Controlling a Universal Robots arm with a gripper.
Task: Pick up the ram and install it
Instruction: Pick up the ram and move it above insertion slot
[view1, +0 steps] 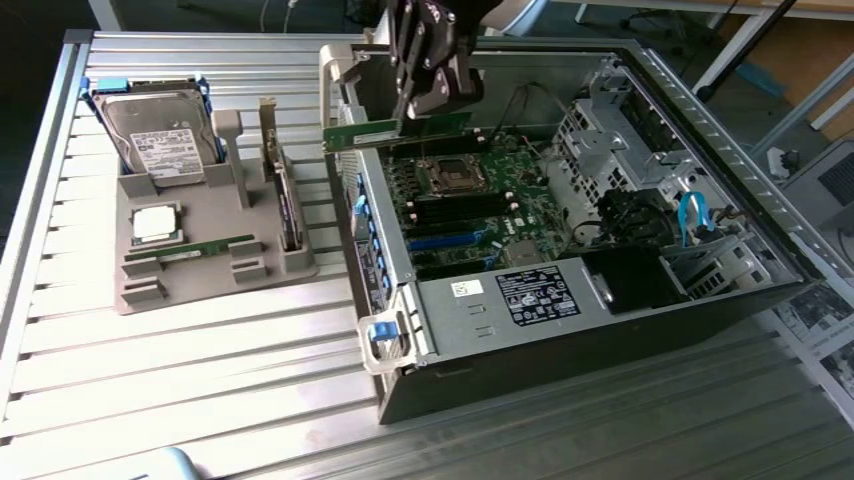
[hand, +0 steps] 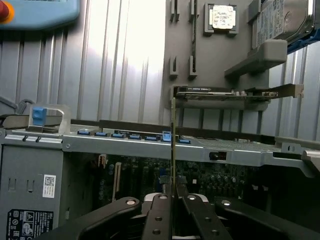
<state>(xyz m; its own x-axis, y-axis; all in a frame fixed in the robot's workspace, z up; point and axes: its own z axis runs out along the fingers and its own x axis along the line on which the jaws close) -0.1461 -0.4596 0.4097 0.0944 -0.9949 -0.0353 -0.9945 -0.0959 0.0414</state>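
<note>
My gripper hangs above the far side of the open computer case, shut on the ram. The ram is a long green stick with a white label, held level over the motherboard and clear of it. In the wrist view the ram shows edge-on as a thin line rising from between the fingers, with the motherboard beyond it. A second, similar stick lies in the grey holder on the exterior view's left.
The grey holder also carries a hard drive, a square silver CPU and an upright card. The case's metal side wall runs between holder and motherboard. Black slots lie near the CPU socket. A pendant rests on the slatted table.
</note>
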